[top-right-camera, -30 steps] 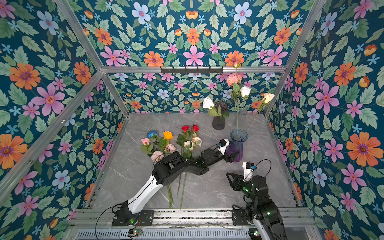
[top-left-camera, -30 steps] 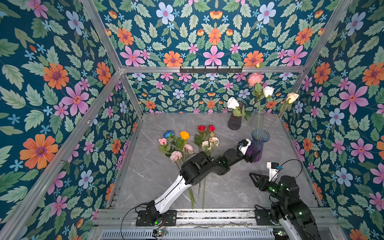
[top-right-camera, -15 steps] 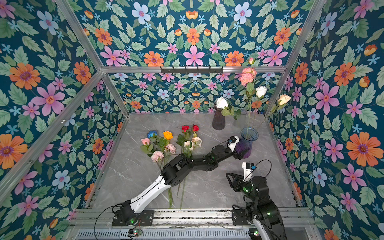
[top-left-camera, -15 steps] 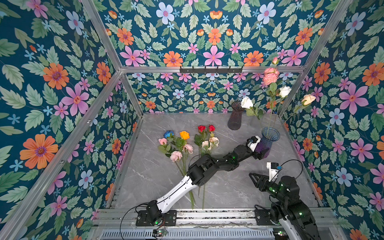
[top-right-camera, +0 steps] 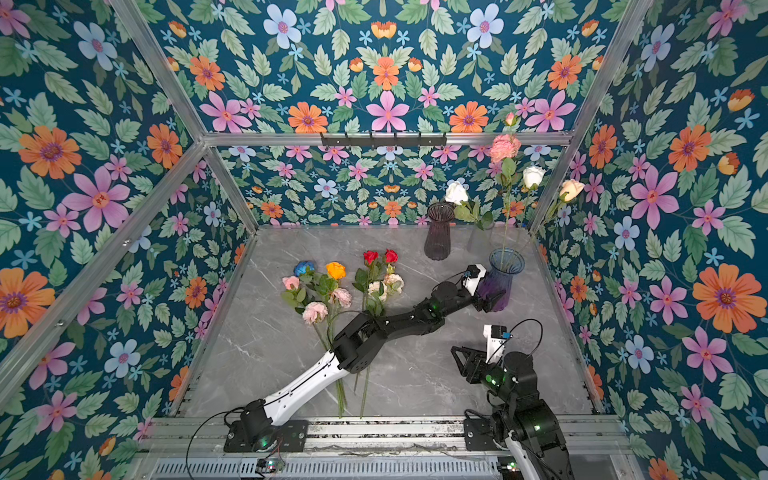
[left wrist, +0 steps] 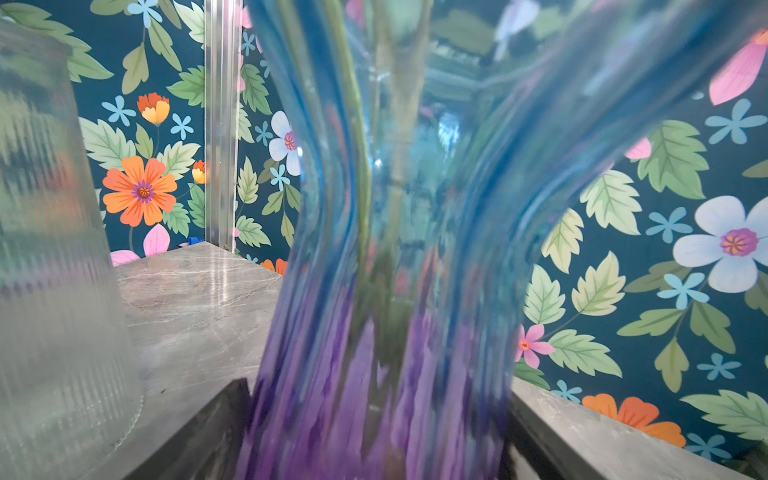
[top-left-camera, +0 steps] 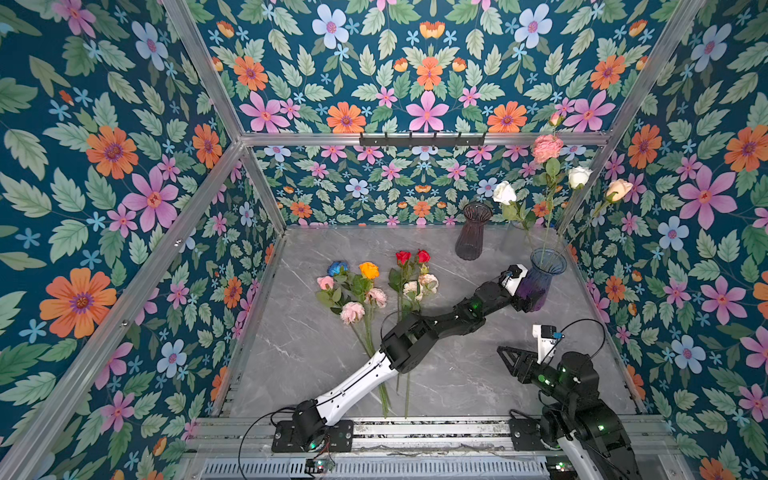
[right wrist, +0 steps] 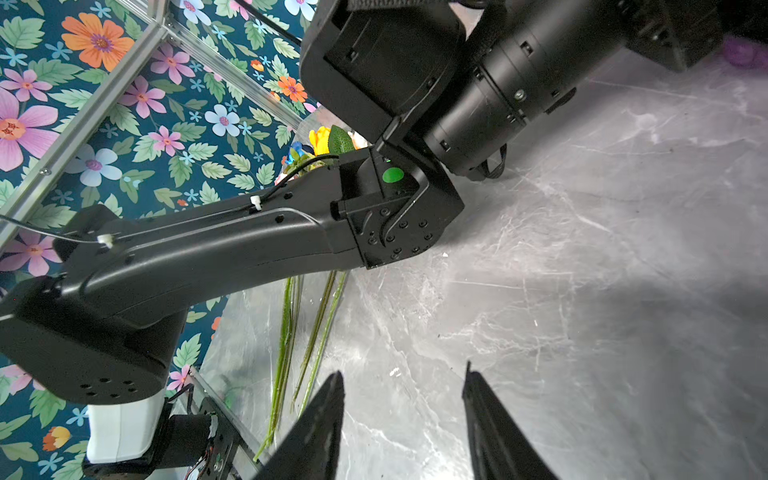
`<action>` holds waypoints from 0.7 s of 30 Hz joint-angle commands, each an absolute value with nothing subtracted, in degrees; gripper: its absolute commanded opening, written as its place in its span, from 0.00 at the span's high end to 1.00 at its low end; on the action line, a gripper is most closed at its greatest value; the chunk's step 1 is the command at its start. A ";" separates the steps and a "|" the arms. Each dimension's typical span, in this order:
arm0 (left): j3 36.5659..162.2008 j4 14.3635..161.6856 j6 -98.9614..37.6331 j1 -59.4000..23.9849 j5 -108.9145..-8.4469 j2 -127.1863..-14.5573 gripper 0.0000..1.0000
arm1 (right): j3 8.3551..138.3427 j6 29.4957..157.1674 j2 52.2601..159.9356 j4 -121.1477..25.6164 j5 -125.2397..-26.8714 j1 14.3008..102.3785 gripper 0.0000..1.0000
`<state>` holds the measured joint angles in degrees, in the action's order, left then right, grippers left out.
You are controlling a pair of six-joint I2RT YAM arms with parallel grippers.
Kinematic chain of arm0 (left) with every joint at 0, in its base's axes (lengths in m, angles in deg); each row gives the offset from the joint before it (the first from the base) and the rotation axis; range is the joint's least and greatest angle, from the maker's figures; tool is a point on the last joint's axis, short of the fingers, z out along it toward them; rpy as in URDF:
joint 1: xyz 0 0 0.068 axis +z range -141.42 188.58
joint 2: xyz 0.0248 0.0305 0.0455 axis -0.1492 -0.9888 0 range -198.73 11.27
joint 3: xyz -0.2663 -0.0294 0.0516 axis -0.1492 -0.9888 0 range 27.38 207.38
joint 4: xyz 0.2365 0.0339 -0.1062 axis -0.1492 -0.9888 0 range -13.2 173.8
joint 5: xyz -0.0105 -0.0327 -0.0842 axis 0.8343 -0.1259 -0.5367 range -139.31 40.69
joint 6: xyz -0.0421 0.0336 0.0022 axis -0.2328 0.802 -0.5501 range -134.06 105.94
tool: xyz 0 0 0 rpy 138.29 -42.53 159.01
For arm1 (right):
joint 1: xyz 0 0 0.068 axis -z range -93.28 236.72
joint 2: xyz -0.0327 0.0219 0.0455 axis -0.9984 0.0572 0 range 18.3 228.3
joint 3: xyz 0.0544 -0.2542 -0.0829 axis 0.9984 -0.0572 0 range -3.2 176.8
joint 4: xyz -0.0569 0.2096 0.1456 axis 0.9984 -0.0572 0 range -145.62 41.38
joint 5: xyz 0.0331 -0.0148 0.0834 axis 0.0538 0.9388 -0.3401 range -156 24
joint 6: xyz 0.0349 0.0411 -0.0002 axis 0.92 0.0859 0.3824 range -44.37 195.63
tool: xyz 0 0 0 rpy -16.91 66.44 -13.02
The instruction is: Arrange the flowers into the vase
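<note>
The blue-and-purple glass vase stands at the right of the table and fills the left wrist view. My left gripper is shut on its lower body, a finger against each side. Several flowers rise from it: a pink peony, white roses and a cream rose. Several more flowers lie mid-table, stems toward the front. My right gripper hovers open and empty over the front right.
A dark smoky vase stands at the back. A clear ribbed vase stands just beside the blue one. The left arm stretches across the loose stems. The right wall and corner post are close to the vase.
My left gripper has slid the vase and its flowers to the right and a little back, toward the corner. The right arm has not moved.
</note>
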<state>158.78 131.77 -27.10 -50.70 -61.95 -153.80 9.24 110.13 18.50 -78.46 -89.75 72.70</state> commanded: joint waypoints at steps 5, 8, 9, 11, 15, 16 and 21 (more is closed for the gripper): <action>151.07 132.31 -28.13 -50.64 -62.76 -149.71 0.01 | 9.27 109.91 18.42 -77.88 -89.51 72.66 0.51; 146.43 134.60 -27.76 -50.59 -63.06 -147.30 0.00 | 9.25 109.89 18.38 -77.93 -89.40 72.62 0.51; 144.91 135.37 -27.68 -50.64 -62.92 -146.46 0.00 | 9.33 109.91 18.39 -77.97 -89.44 72.66 0.52; 142.07 137.07 -27.68 -50.65 -62.54 -144.92 0.00 | 9.29 109.91 18.38 -77.97 -89.33 72.61 0.51; 134.78 140.71 -27.21 -50.61 -61.64 -140.26 0.00 | 9.35 109.91 18.43 -78.08 -89.07 72.61 0.52; 132.08 141.81 -26.80 -50.55 -61.24 -138.56 0.00 | 9.30 109.89 18.39 -78.14 -89.03 72.62 0.51; 117.76 147.58 -26.74 -48.30 -61.49 -128.70 0.01 | 9.31 110.00 18.45 -78.26 -88.62 72.53 0.52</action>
<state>122.52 140.43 -27.10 -49.98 -61.60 -132.86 9.24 110.11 18.50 -78.57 -89.47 72.70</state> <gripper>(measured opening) 0.996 0.485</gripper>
